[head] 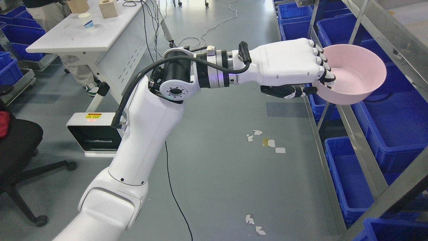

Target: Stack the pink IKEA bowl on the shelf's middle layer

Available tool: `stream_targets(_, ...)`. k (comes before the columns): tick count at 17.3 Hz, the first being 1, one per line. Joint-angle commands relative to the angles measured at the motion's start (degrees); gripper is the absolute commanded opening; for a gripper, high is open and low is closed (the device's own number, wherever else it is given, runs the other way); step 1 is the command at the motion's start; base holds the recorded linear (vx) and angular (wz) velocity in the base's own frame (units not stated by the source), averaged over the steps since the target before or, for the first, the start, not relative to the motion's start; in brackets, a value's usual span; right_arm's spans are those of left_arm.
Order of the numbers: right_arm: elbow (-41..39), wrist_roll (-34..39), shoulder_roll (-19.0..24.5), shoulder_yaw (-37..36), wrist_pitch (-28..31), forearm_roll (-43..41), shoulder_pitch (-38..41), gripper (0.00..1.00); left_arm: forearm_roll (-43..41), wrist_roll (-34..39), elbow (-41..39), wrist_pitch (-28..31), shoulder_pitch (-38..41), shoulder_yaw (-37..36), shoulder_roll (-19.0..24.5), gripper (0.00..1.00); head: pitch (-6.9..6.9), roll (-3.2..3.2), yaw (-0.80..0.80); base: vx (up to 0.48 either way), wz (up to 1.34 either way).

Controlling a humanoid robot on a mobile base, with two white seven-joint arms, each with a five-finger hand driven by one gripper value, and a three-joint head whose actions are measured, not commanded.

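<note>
A: What's left of the metal shelf frame (362, 157)?

B: Far left, black office chair (20, 157). Behind it a white rectangular table (67, 36) carrying a white paper cup (87, 20) and a pale wooden block (108, 8); a person's legs (73, 63) stand behind that table. Black cable (175, 194) runs along the grey floor.

A: Arm?

B: White left arm reaches from lower left toward the frame. Left hand (301, 68) pinches the near rim of the pink plastic bowl (356, 75): fingers (322, 62) curled over the rim inside, thumb underneath.

A: Bowl location?

B: In the air, tilted, at the frame's front edge, above the blue plastic bins (394, 127).
</note>
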Motion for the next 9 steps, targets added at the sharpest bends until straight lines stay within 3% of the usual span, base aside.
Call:
stream_targets(1, -1.00, 0.03, -1.00, 0.26, 0.02, 0.02, -0.01, 1.00, 0.28, 0.00, -0.56, -0.01, 0.04, -0.08, 1.01, 0.03, 0.00, 0.00, 0.00, 0.209, 0.03)
stream_targets(9, -1.00, 0.03, -1.00, 0.26, 0.02, 0.02, -0.01, 1.00, 0.37, 0.08, -0.56, -0.01, 0.22, -0.08, 1.01, 0.03, 0.00, 0.00, 0.00, 0.248, 0.01)
